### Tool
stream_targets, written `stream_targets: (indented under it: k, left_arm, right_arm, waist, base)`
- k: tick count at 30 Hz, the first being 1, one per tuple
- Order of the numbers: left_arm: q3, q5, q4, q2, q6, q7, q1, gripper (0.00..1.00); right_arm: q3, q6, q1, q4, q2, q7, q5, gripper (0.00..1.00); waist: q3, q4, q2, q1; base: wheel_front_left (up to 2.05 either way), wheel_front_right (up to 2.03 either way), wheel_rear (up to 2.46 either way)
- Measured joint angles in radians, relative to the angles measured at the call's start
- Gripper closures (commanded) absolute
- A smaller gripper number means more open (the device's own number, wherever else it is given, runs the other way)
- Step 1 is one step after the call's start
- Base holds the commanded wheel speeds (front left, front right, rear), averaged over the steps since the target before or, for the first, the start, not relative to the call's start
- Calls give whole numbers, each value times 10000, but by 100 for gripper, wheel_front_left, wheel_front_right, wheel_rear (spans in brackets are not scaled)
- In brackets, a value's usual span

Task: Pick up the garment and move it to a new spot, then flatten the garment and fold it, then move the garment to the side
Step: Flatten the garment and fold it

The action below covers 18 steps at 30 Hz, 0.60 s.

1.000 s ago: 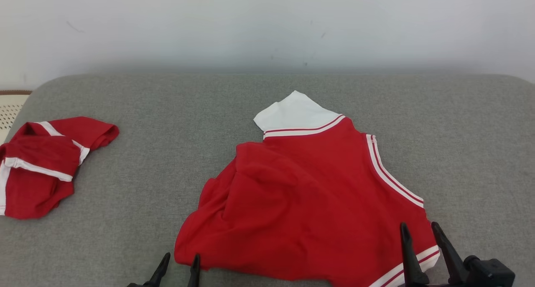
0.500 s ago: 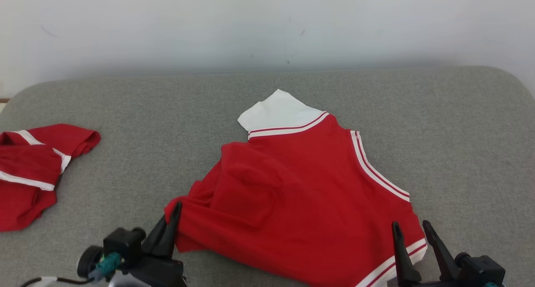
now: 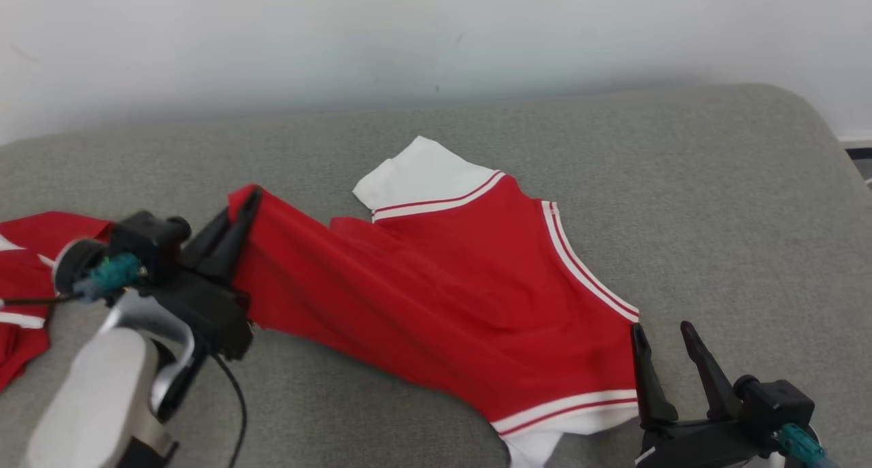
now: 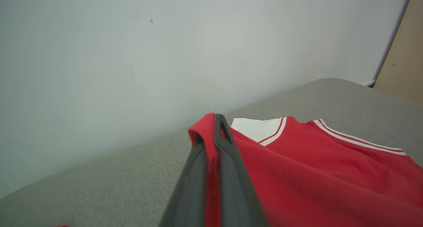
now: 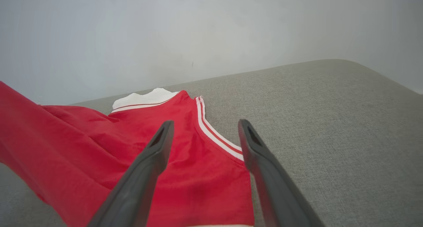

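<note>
One grey cushion (image 3: 715, 216) below a pale wall (image 3: 436, 32) bears the garment (image 3: 463, 284), pinched by left fingers (image 3: 231, 233); right fingers (image 3: 647, 372) spread.

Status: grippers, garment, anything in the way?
Left gripper shut on garment corner, raised. Right gripper open by the striped hem, holding nothing. Second red garment far left, apart, not in the way.

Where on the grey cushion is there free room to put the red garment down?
Most free: the grey cushion right of the garment, past the open right gripper. A bare strip runs between the white collar and the wall. The left is crowded: the left gripper holds the garment's corner there, near a second red garment.
</note>
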Motion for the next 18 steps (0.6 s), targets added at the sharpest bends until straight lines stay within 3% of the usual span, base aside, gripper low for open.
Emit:
stream_targets:
  k: [7, 12, 13, 14, 15, 18]
  left_arm:
    - [-784, -980, 1231, 686, -15, 165, -593, 100]
    - [-1319, -1540, 2125, 1104, -15, -282, -710, 100]
    - [-1352, -1626, 2242, 1114, -15, -414, -725, 83]
    - [-1398, -1710, 2378, 1124, -15, -537, -764, 34]
    - [-1488, -1747, 2499, 1141, -15, -623, -811, 0]
    - [-1649, -1900, 2800, 1158, -15, -903, -842, 0]
  right_arm:
    - [38, 0, -167, 495, 29, -176, 58, 0]
    - [50, 0, -253, 742, 69, -261, 59, 0]
    - [27, 0, -260, 765, 75, -263, 59, 0]
    - [15, 0, -267, 788, 82, -267, 61, 0]
    - [0, 0, -277, 815, 86, -272, 59, 0]
    - [-17, 0, -285, 892, 104, -276, 58, 0]
  waist:
    - [79, -374, 0, 0]
    - [142, -516, 0, 0]
    - [154, -516, 0, 0]
    - [162, -499, 0, 0]
    - [167, -475, 0, 0]
    - [161, -371, 0, 0]
  base:
    - [0, 0, 0]
    - [0, 0, 0]
    - [0, 0, 0]
    - [0, 0, 0]
    - [0, 0, 0]
    - [0, 0, 0]
